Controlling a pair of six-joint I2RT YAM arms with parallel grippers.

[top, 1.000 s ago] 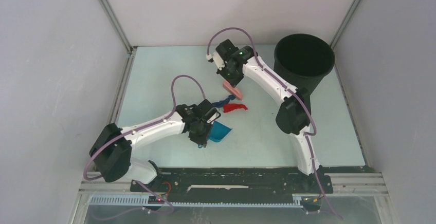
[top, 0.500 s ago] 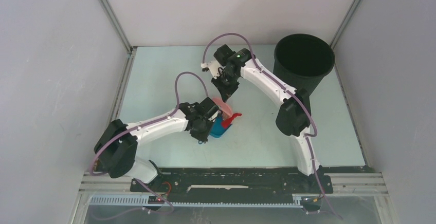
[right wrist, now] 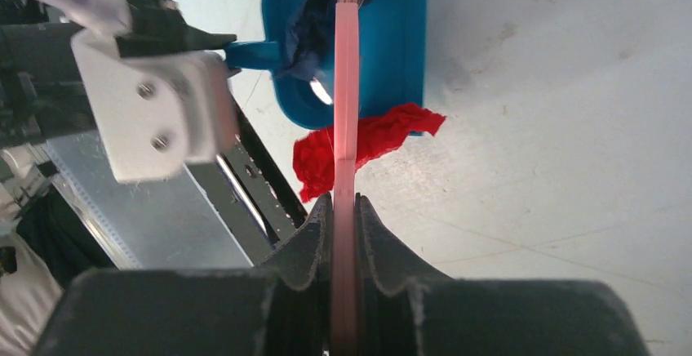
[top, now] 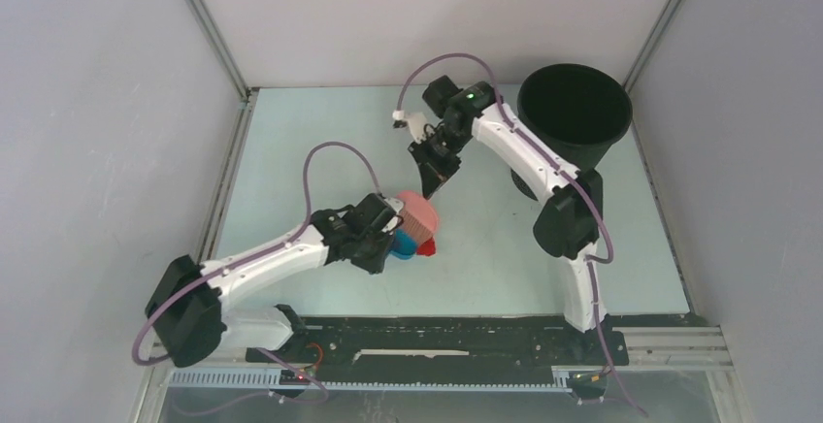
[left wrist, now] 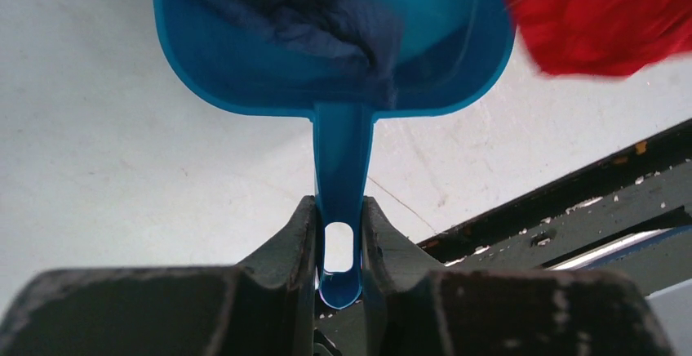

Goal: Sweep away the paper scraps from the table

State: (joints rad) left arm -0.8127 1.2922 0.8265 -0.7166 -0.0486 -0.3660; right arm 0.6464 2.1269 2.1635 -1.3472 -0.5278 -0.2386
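1. The left end effector is clamped on the thin handle of a blue dustpan, one finger pressed to each side of it.
2. The dustpan rests on the pale desk, about midway between the left and right edges and somewhat closer to the near edge than the far one.
3. A crumpled dark blue scrap lies inside the pan, bunched towards the handle end.
4. A red scrap lies on the desk just outside the pan, against its rim on the side towards the right edge.
5. The right end effector is closed tight on the flat handle of a pink brush.
6. The brush reaches down over the red scrap, and its bristle end sits in the pan beside the dark blue scrap.
7. From above, the pink brush head covers most of the pan, with only a sliver of blue and a bit of red showing.
8. A black bucket stands at the far right corner of the desk, well apart from the pan.
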